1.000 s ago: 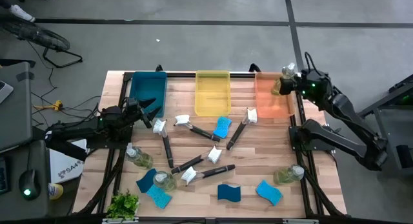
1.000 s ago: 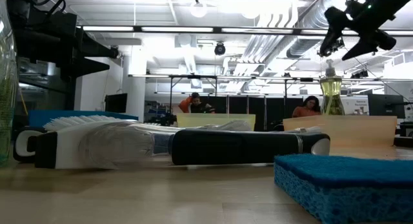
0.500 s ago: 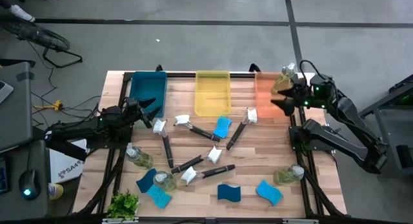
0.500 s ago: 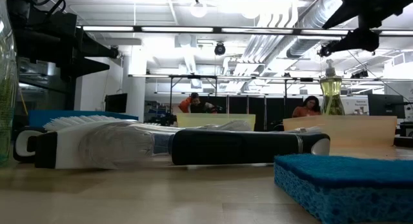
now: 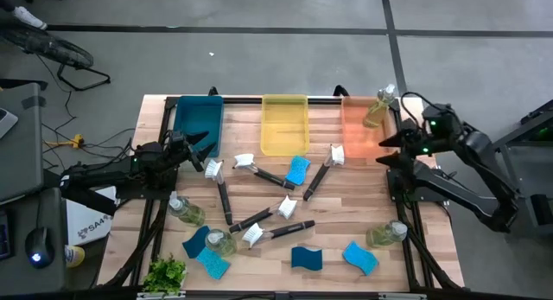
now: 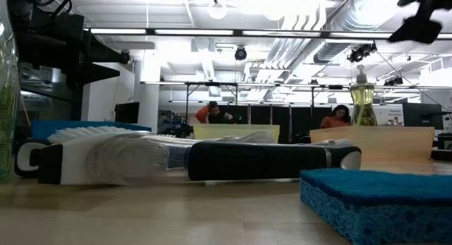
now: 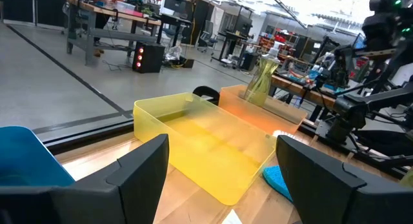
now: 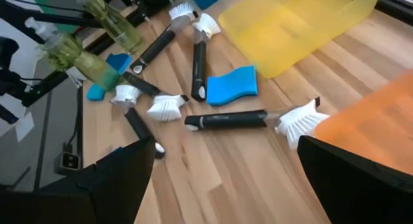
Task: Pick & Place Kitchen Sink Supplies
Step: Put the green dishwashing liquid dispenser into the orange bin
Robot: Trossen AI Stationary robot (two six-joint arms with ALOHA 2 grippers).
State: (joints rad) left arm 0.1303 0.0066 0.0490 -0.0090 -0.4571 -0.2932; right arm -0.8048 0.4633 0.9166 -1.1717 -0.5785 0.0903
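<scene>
One small bottle (image 5: 378,110) of yellow-green liquid stands in the orange bin (image 5: 359,137), at its far right corner. My right gripper (image 5: 385,144) is open and hovers just near of that bin, touching nothing. Three more bottles (image 5: 186,210) (image 5: 220,242) (image 5: 386,233) stand on the table. Several black-handled brushes (image 5: 259,218) lie crossed in the middle of the table. Blue sponges (image 5: 298,169) (image 5: 307,258) (image 5: 360,257) (image 5: 206,252) lie flat around them. My left gripper (image 5: 200,144) waits open beside the blue bin (image 5: 199,118).
A yellow bin (image 5: 284,123) stands between the blue and orange ones along the far edge. A small green plant (image 5: 164,274) sits at the near left corner. In the low view a brush (image 6: 191,160) and a sponge (image 6: 381,202) lie close to the camera.
My right gripper has drawn away from the bottle in the orange bin, moving toward the table's near side. The bottle stays standing in the bin.
</scene>
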